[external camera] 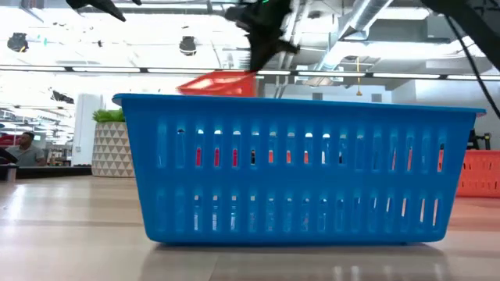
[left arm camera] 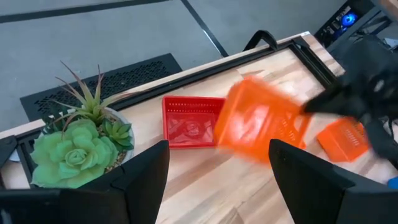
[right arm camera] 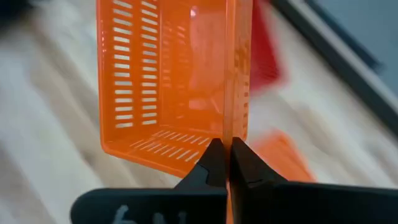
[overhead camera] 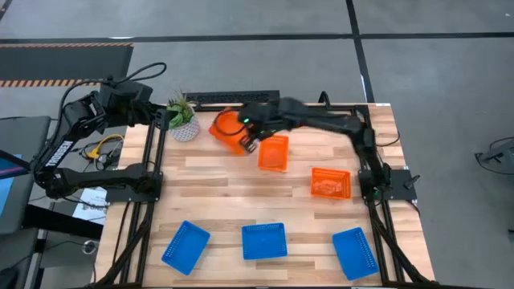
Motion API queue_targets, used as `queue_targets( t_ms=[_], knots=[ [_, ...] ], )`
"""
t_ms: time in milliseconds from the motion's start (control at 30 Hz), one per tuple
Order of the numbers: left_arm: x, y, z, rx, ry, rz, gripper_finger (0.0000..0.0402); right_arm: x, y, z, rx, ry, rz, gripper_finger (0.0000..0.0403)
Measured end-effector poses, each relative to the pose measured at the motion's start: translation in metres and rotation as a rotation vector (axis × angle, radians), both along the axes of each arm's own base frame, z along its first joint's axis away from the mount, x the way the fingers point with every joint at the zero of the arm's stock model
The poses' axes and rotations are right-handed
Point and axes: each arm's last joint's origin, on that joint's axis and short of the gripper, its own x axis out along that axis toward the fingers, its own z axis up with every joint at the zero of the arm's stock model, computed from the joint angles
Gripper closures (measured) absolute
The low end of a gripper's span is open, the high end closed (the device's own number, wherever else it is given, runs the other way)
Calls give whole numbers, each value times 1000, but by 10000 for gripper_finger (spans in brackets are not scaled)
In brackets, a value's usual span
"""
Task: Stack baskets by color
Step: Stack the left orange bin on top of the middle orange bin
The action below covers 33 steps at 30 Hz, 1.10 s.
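My right gripper (overhead camera: 250,143) is shut on an orange basket (overhead camera: 226,131) held in the air over the table's far middle. In the left wrist view a red basket (left arm camera: 189,124) rests on its bottom on the table behind the lifted one. Two more orange baskets (overhead camera: 273,152) (overhead camera: 331,183) lie on the table to the right. Three blue baskets (overhead camera: 185,245) (overhead camera: 264,241) (overhead camera: 355,251) stand in a row along the near edge. My left gripper (left arm camera: 217,180) waits open and empty, raised at the far left beside the plant. My right gripper pinches one wall of the orange basket at its rim (right arm camera: 236,118), one finger inside the basket and one outside (right arm camera: 214,165). The fingers come slanting down from the table's right. The basket is lifted clear and hangs tilted, its open side turned toward the wrist.
A green plant in a white pot (overhead camera: 182,119) stands at the far left, close to the lifted basket. Black frame rails run along the table's left and right sides (overhead camera: 144,185). Bare wood lies between the orange baskets and the blue row (overhead camera: 241,197).
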Motion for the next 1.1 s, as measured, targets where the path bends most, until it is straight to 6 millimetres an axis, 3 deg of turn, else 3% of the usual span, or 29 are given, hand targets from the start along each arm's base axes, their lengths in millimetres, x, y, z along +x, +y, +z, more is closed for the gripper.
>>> queue_targets(
  t_ms=[167,233,367,500,633,833,1100],
  knots=[
    [-2,-2,1,-3,-13,8,139,-62,-4,47,-120,42,-178,401],
    [-4,-3,1,0,-18,8,139,-87,-1,56,-148,44,-238,401],
    [-4,-3,1,0,-18,8,139,-130,8,45,-122,30,-360,401],
    [-4,-3,1,-1,-18,8,139,-165,20,12,-65,-109,-529,402],
    [-4,-3,1,-1,-18,9,139,-169,32,-38,42,-320,-661,402],
    [-4,-3,1,-1,-17,8,139,-146,41,-99,164,-477,-779,401],
    [-4,-3,1,-3,-15,9,139,-118,68,-129,267,-509,-817,401]
  ],
)
